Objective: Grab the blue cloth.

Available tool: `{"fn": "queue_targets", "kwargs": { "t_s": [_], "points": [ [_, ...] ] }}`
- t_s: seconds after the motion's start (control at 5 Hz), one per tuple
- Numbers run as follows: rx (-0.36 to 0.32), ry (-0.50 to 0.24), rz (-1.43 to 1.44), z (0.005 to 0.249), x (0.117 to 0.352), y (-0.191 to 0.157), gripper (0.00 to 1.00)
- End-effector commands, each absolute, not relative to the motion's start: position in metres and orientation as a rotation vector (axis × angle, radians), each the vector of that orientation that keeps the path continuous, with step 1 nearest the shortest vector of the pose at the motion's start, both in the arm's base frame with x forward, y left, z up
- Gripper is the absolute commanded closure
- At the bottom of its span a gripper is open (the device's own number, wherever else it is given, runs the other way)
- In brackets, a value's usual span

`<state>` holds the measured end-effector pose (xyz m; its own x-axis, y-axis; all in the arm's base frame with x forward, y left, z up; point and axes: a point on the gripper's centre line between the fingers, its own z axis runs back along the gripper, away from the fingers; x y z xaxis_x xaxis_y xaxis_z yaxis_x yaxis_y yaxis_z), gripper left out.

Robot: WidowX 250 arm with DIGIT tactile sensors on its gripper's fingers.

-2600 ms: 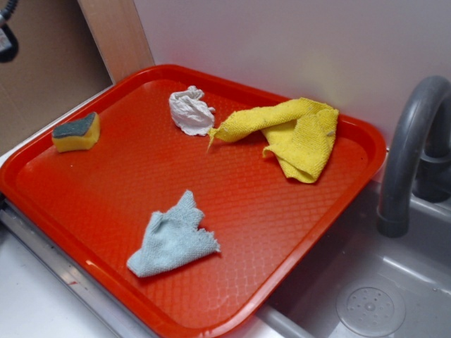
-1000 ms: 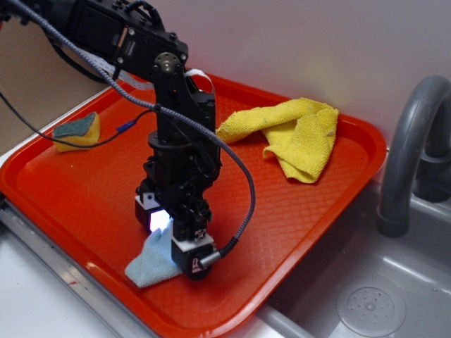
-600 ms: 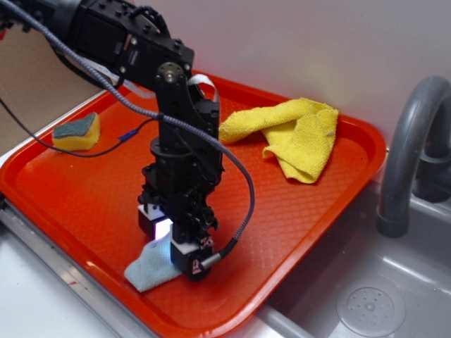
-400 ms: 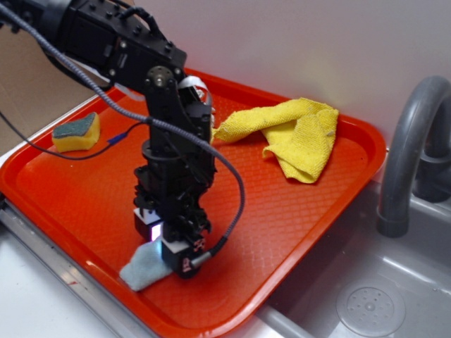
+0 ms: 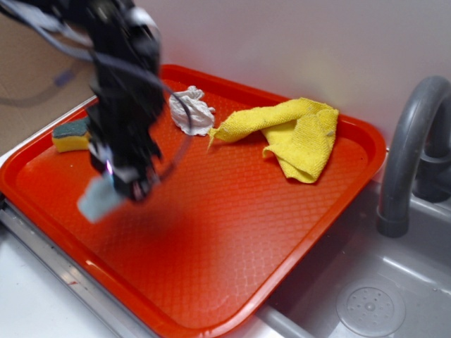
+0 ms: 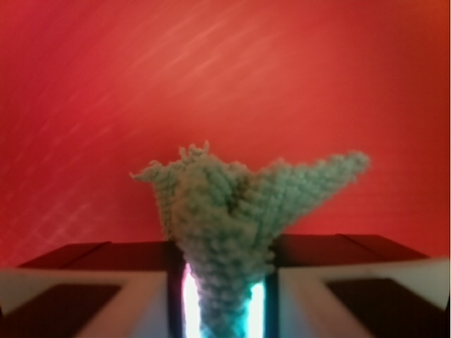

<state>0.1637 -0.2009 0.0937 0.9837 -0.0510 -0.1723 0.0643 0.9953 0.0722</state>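
Observation:
The blue cloth [image 5: 99, 198] hangs bunched below my gripper [image 5: 121, 184], lifted off the red tray [image 5: 232, 211] at its left side; the arm is motion-blurred in the exterior view. In the wrist view the blue cloth [image 6: 232, 211] is pinched between the two jaws of my gripper [image 6: 223, 282], its frayed corners fanning out above the tray [image 6: 211, 70]. The gripper is shut on the cloth.
A larger yellow cloth [image 5: 296, 134] lies at the tray's back right. A small white rag [image 5: 192, 110] sits at the back, just right of the arm. A yellow-and-green sponge [image 5: 69, 135] is at the far left. A grey faucet [image 5: 409, 155] and sink [image 5: 366, 303] stand to the right.
The arm came down onto the blue cloth, closed on it, and has now lifted it up and leftward off the tray's front area. The white rag is visible again.

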Motion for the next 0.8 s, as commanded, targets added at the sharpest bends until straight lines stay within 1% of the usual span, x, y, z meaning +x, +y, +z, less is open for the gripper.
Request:
{"fn": "queue_targets", "kwargs": {
  "t_s": [0.0,0.2,0.4,0.6],
  "points": [
    [-0.082,-0.012,-0.109,0.170,0.175,-0.125,1.00],
    [-0.056,-0.143,-0.085,0.208,0.170,-0.106,1.00],
    [-0.068,-0.201,-0.004,0.222,0.168,-0.098,1.00],
    [-0.107,-0.150,0.001,0.205,0.173,-0.095,1.00]
  ]
}}
